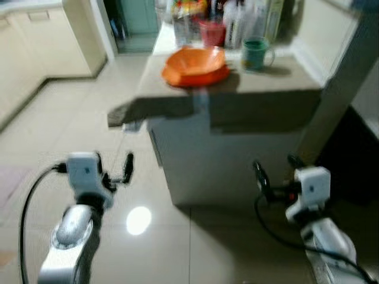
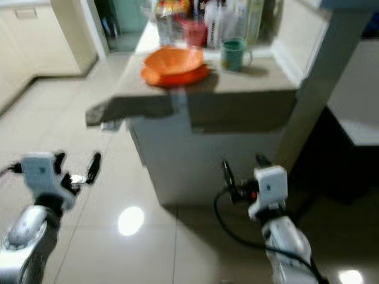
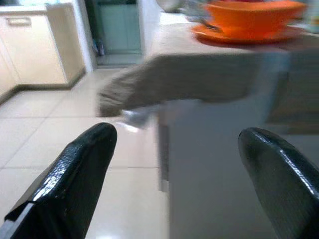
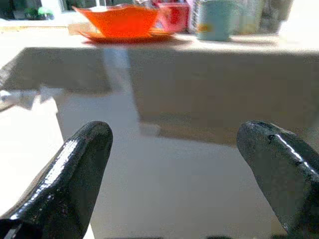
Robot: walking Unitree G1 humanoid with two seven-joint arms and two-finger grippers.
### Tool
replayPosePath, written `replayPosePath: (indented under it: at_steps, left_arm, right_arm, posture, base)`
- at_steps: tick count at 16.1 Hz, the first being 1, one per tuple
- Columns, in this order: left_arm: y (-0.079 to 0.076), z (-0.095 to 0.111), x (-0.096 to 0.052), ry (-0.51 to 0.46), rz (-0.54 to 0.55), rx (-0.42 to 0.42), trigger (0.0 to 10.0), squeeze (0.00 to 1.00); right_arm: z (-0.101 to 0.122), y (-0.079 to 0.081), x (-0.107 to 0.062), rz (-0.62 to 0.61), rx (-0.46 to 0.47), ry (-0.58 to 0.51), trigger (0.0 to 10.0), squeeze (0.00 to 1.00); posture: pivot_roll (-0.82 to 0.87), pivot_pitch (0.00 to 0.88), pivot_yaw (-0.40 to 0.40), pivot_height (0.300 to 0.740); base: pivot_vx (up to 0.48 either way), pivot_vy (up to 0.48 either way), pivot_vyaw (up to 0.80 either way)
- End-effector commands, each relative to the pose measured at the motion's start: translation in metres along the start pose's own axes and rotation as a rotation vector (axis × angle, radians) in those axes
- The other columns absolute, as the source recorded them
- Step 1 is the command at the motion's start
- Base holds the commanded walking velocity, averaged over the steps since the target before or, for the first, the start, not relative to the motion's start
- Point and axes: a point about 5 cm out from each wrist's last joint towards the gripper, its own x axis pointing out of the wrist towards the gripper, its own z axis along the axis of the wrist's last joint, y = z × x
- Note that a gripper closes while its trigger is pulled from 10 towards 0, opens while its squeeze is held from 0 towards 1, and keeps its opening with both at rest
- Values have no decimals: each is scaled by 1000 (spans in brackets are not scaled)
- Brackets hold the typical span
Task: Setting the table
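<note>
Nearest, both grippers are held at about table-top height, in front of the table. Left gripper (image 1: 113, 168) has fingers spread apart, holding nothing. Right gripper (image 1: 276, 171) is the same, fingers wide w/ nothing between. Behind them stands the table (image 1: 237, 148), white body, covered w/ a beige cloth (image 1: 154, 106) hanging over its near edge. On top, near the front, an orange bowl (image 1: 195, 59) sits on an orange plate (image 1: 195, 78). Just right of it is a green mug (image 1: 256, 53). Further back, a red cup (image 1: 211, 32) and bottles (image 1: 243, 21), blurred.
</note>
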Motion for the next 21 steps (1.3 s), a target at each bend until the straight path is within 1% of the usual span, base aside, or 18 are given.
replayPosePath:
  at_steps: [1,2,4,6,9,10,11,12,15,18,21]
  left_arm:
    - [2,6,6,-18,1,13,10000,0]
    - [2,6,6,-18,1,13,10000,0]
    - [3,7,14,-27,8,33,10000,0]
    - [3,7,15,-25,13,34,10000,0]
    - [2,7,18,-20,12,29,10000,0]
    - [-2,9,17,-35,-12,35,10000,0]
    - [-2,9,17,-35,-12,35,10000,0]
    - [-8,10,14,-48,-55,27,10000,0]
    - [-18,12,13,-61,-114,33,10000,0]
    - [-18,13,17,-69,-107,25,10000,0]
    - [-19,13,17,-65,-106,7,10000,0]
  right_arm:
    - [4,1,1,8,4,-17,10000,0]
    - [4,1,1,8,4,-17,10000,0]
    - [5,3,4,15,-1,-26,10000,0]
    - [5,4,5,17,-1,-26,10000,0]
    - [4,7,7,18,-6,-24,10000,0]
    - [4,6,7,10,-9,-23,10000,0]
    - [4,6,7,10,-9,-23,10000,0]
    - [2,5,8,2,-11,-21,10000,0]
    - [2,5,9,-3,-19,-29,10000,0]
    - [2,11,12,1,-19,-39,10000,0]
    - [1,13,13,2,-15,-30,10000,0]
  posture:
    - [-158,15,111,740]
    - [-158,15,111,740]
    - [-159,15,111,740]
    - [-161,12,109,740]
    - [-163,13,108,740]
    - [-168,16,107,740]
    - [-168,16,107,740]
    - [-168,16,107,740]
    - [-168,18,110,740]
    - [-164,22,116,740]
    - [-163,29,122,740]
  base:
    - [0,-450,0]
    - [0,-450,0]
    - [0,-437,0]
    - [0,-338,0]
    - [0,0,0]
    - [0,0,0]
    - [0,0,0]
    - [0,0,0]
    - [480,0,0]
    - [480,0,0]
    - [480,0,-677]
